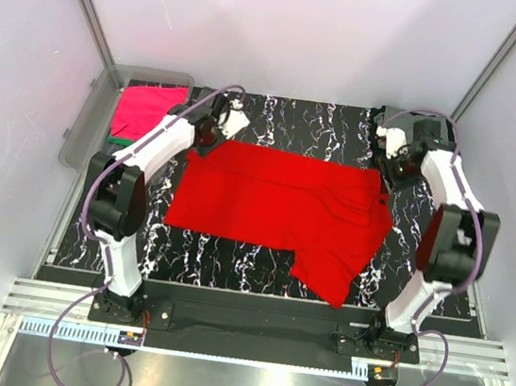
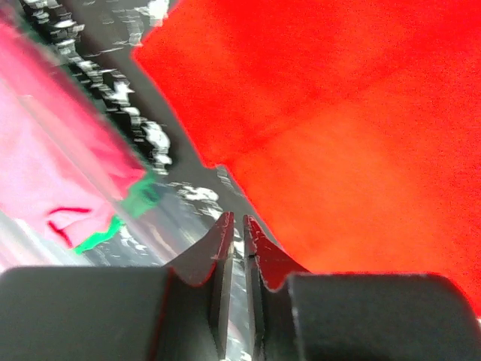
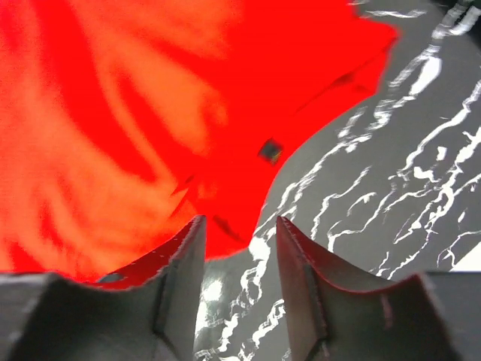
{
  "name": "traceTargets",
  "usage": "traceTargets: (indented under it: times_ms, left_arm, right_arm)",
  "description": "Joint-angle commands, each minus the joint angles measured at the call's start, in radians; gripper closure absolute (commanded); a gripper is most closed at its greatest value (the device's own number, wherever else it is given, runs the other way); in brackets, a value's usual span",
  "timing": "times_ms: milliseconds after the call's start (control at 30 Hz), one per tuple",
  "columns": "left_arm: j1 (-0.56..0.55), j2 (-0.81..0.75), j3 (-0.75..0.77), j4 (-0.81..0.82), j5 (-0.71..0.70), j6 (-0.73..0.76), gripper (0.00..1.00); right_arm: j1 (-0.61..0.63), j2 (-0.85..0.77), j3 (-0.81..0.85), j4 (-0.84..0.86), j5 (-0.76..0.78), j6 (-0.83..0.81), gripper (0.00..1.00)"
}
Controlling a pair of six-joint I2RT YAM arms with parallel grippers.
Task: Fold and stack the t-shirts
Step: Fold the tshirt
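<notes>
The red t-shirt (image 1: 275,205) lies spread flat across the middle of the table (image 1: 277,119), with one part reaching out toward 5 o'clock. Its 10 o'clock corner sits well beyond the left gripper's fingertips, toward 11 o'clock in the left wrist view. Its 2 o'clock edge ends at the right gripper (image 3: 240,222), just against the tip of the left-hand finger.

At the table's 10 o'clock a clear plastic bin (image 1: 81,127) holds a pink t-shirt (image 1: 146,107), with a green t-shirt (image 2: 135,199) showing under it. Nothing lies between either claw and the red cloth.

The left claw is all but closed, with only a thin slit between the fingers, and no cloth is visibly pinched. The right claw stands partly open over bare marble-patterned tabletop and holds nothing.
</notes>
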Motion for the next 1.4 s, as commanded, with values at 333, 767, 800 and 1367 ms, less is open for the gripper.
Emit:
traceTargets:
  times_ms: [333, 767, 800, 1367]
  left_arm:
    - [-0.026, 0.053, -0.239, -0.030, 0.189, -0.149, 0.91]
    - [-0.026, 0.074, -0.240, -0.027, 0.161, -0.146, 0.91]
    - [-0.026, 0.074, -0.245, -0.028, 0.161, -0.145, 0.91]
    - [-0.026, 0.076, -0.237, -0.028, 0.157, -0.145, 0.90]
  right_arm:
    - [0.073, -0.151, -0.246, -0.073, -0.278, -0.384, 0.59]
    - [0.160, -0.071, -0.320, 0.015, -0.103, -0.416, 0.59]
    - [0.162, -0.074, -0.327, 0.025, -0.096, -0.418, 0.59]
    - [0.160, -0.030, -0.361, 0.131, 0.016, -0.395, 0.60]
